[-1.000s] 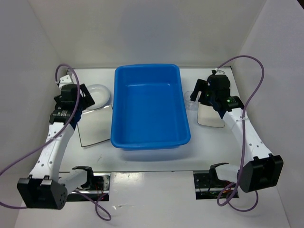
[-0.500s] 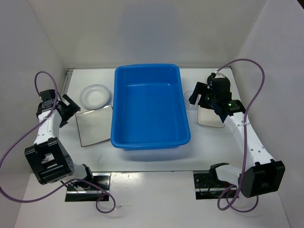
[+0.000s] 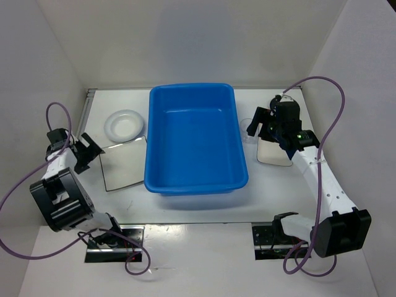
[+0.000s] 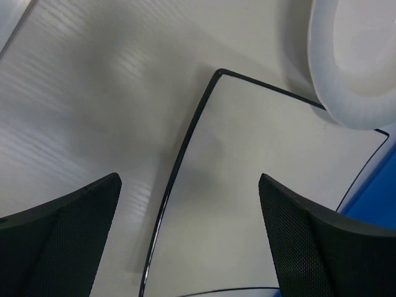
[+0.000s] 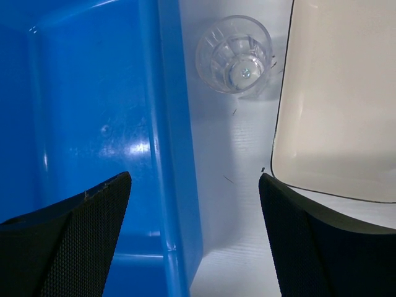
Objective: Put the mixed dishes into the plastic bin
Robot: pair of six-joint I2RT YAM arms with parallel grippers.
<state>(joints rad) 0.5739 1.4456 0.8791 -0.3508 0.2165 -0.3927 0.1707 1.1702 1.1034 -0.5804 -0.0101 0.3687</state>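
The blue plastic bin point(image 3: 197, 184) stands empty mid-table. On its left lie a round white bowl point(image 3: 124, 124) and a square white plate point(image 3: 124, 163). My left gripper point(image 3: 90, 154) is open and empty, low at that plate's left edge. In the left wrist view the plate point(image 4: 260, 185) lies between the jaws and the bowl point(image 4: 352, 62) overlaps its far corner. Right of the bin stand a clear cup point(image 3: 247, 132) and a second square plate point(image 3: 276, 153). My right gripper point(image 3: 255, 124) is open above the cup point(image 5: 235, 52), between the bin's rim point(image 5: 164, 124) and the plate point(image 5: 340, 105). The black dish is out of view.
White walls close in the table at the back and both sides. Purple cables loop off both arms. The bin's corner point(image 4: 373, 197) shows at the right of the left wrist view. Two metal mounting plates point(image 3: 272, 242) lie at the near edge.
My left arm has folded back to the left and down; its gripper moved from over the bowl and plate to the plate's left edge. The right arm has barely moved.
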